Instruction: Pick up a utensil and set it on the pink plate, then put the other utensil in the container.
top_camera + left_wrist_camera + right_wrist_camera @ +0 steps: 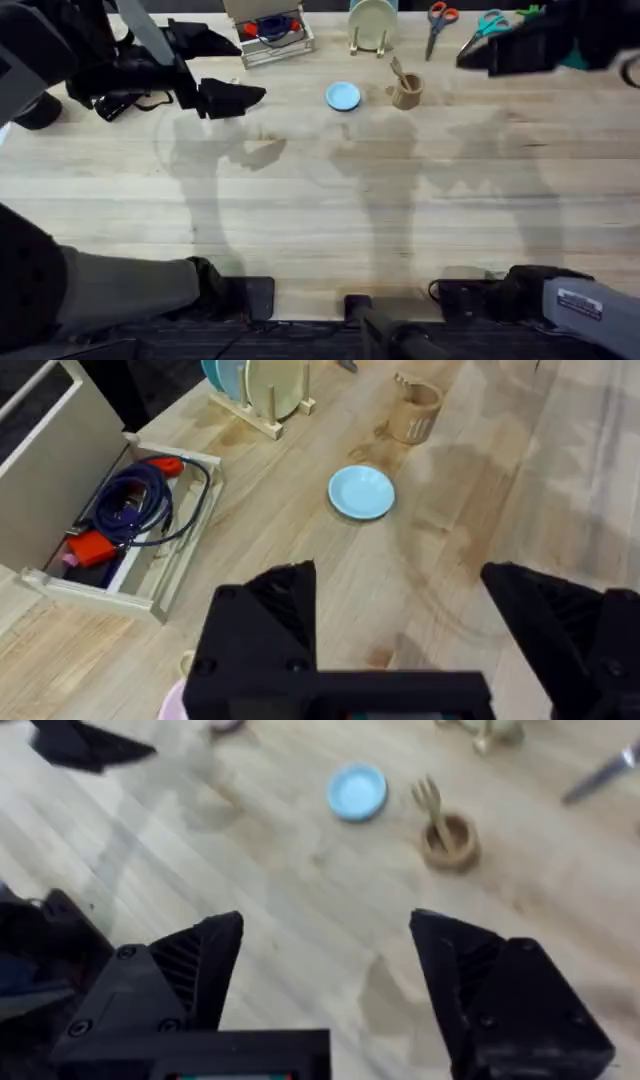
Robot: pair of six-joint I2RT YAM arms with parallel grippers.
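Note:
The tan ribbed container (407,92) stands right of a light-blue plate (343,96), and the light-wood fork (398,72) stands upright in it, tines up. The right wrist view shows the fork (432,800) inside the cup (449,842). A sliver of the pink plate (172,702) peeks out beside my left gripper's finger, with a small tan piece (187,661) at its edge that I cannot identify. My left gripper (250,70) hovers open and empty at the far left. At the far right, my right gripper (470,58) is open and empty, well above the table.
An open cream wooden box (268,30) with red and blue contents sits at the back. A pale-green plate (372,20) stands in a wooden rack. Orange-handled scissors (438,20) and teal scissors (490,22) lie at the back right.

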